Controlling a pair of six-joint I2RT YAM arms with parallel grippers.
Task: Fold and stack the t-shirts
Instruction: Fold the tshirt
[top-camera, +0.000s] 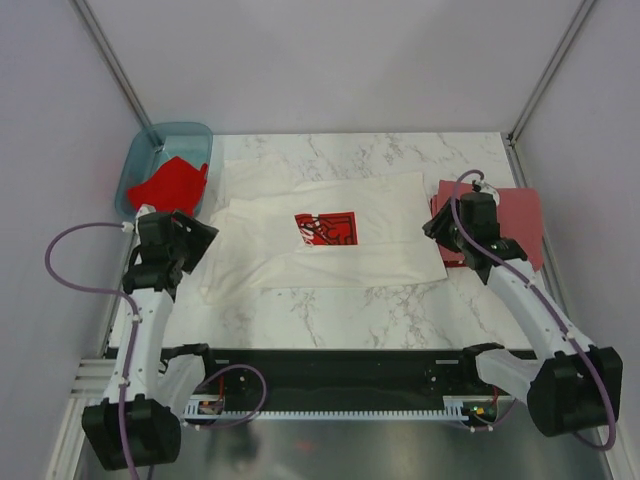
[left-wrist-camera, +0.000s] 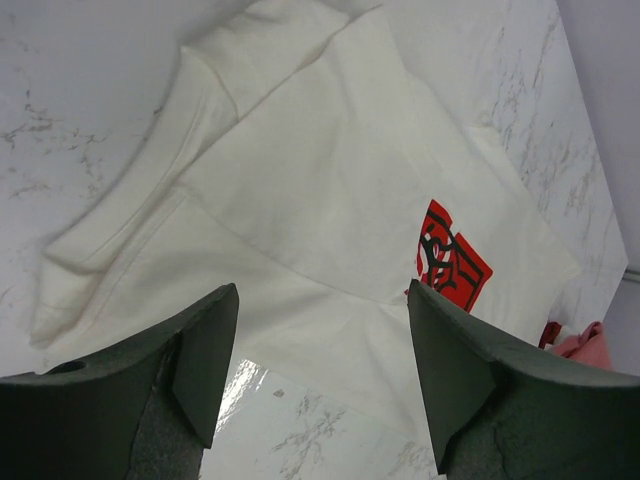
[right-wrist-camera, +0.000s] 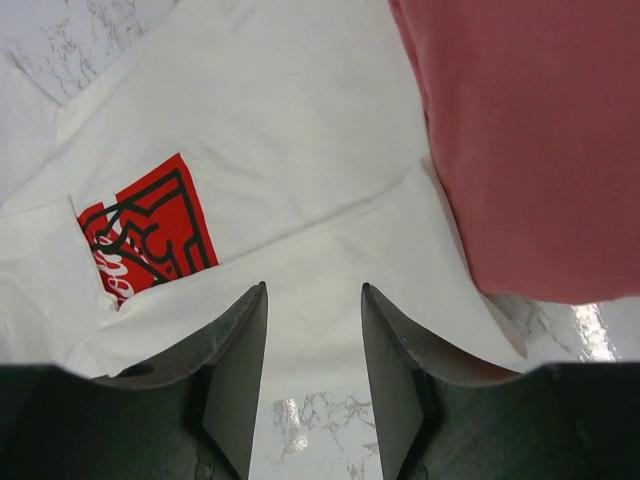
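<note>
The white t-shirt (top-camera: 330, 235) with a red-and-black chest print (top-camera: 326, 228) lies spread across the table's middle, its near long side folded up over part of the print. My left gripper (top-camera: 193, 240) is open and empty above the shirt's left end (left-wrist-camera: 300, 180). My right gripper (top-camera: 437, 232) is open and empty above the shirt's right near corner (right-wrist-camera: 330, 250). The dull brick-red t-shirt (top-camera: 510, 222) lies folded at the right, partly under my right wrist, and shows in the right wrist view (right-wrist-camera: 540, 130). The bright red t-shirt (top-camera: 172, 186) hangs in the tub.
A translucent teal plastic tub (top-camera: 150, 155) stands at the back left corner. Metal frame posts (top-camera: 120, 70) rise at the back corners. A black rail (top-camera: 330, 365) runs along the near edge between the arm bases.
</note>
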